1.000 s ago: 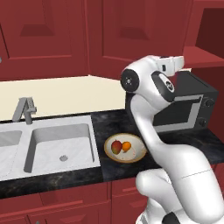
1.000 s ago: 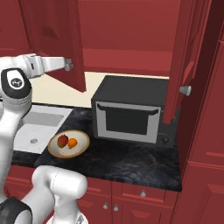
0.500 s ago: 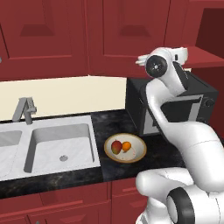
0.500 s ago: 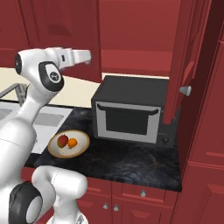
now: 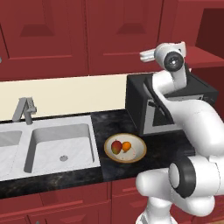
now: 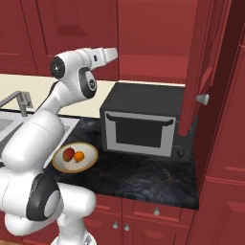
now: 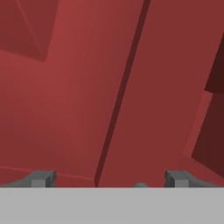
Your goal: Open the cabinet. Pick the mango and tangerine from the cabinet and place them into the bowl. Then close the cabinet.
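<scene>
Black microwave (image 6: 139,125) on dark counter (image 6: 143,177); white sink (image 5: 61,146) with faucet (image 5: 25,109) to its left.

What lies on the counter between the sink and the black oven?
The bowl, holding the mango and tangerine, sits on the dark counter between the sink and the oven, seen in the left base view.

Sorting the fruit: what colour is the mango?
Part red, part green mango; left base view shows it best.
</scene>
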You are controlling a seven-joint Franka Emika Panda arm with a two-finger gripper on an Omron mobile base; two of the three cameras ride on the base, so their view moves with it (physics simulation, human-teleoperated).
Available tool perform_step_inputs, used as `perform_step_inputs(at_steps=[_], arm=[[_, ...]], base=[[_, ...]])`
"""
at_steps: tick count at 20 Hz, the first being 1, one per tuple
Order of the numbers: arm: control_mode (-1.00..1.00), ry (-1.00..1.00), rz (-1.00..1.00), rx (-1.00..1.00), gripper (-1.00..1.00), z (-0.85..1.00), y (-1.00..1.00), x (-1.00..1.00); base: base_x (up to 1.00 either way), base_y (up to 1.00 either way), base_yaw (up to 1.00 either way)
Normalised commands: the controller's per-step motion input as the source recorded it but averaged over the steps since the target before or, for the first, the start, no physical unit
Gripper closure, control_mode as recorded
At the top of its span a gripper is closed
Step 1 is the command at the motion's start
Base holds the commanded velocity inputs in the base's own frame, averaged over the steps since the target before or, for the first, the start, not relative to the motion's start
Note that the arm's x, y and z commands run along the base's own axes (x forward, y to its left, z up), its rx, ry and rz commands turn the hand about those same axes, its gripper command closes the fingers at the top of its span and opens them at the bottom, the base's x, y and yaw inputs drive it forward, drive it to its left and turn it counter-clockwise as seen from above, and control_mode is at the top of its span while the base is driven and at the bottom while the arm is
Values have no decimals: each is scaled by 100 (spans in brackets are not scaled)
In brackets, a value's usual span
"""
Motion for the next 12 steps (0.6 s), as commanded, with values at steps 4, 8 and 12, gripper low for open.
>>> perform_step_inputs(at_steps=[4,8,12], arm=[[-100,1,2,0,-100,-45,-21,100],[-100,1,0,0,-100,-28,-8,93],[-100,1,0,6,-100,28,1,-61]], base=[[0,0,0],[0,0,0],[0,0,0]])
